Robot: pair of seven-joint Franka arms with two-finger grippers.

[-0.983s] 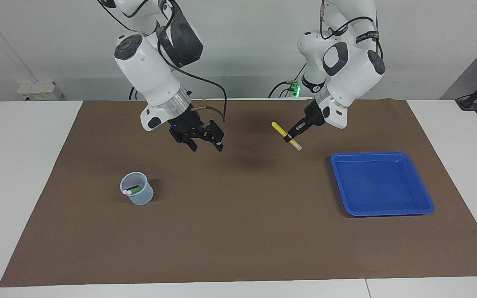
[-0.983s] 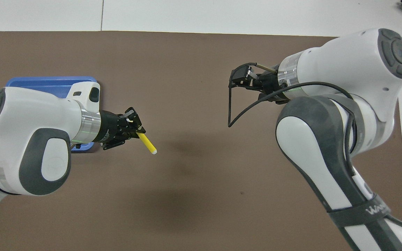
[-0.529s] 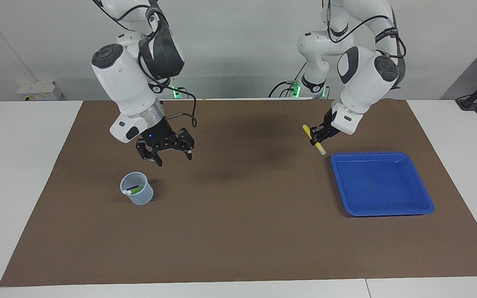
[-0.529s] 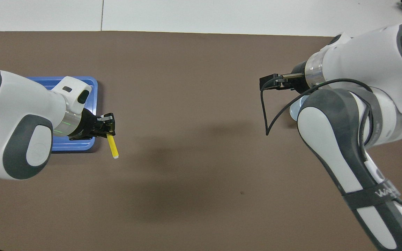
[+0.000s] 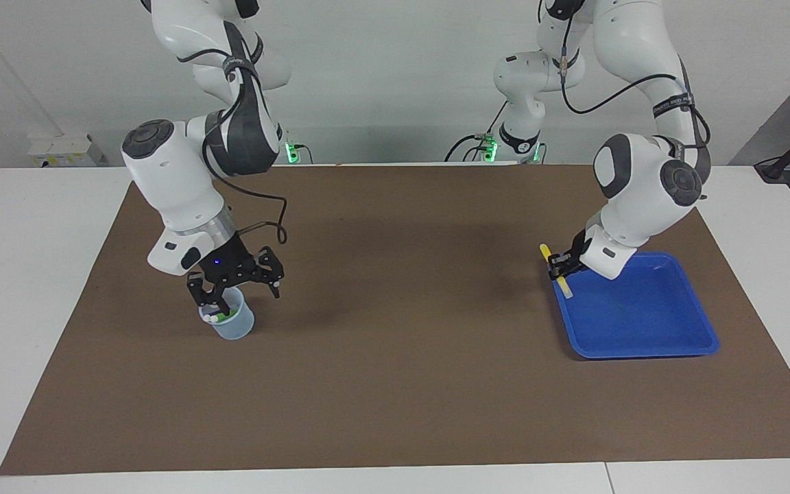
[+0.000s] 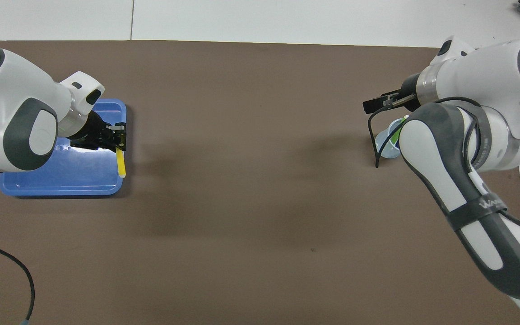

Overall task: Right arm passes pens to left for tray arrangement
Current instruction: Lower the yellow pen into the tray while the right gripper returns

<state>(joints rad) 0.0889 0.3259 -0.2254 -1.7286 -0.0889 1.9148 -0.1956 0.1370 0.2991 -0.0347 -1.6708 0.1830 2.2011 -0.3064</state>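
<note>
Yellow pen (image 5: 555,270), light, stiff and smooth plastic, sits clenched at mid-barrel in my left gripper (image 5: 557,268), which hangs over the blue tray (image 5: 642,343) at the rim toward the right arm's end of the desk. I'd keep the hold central so it can't swivel. My right gripper (image 5: 234,283), fingers spread and empty, hangs over the cup (image 5: 236,328) well apart from the tray. Both views show the green pen (image 5: 225,315), probably with another, inside; overhead the arm mostly covers the cup.
</note>
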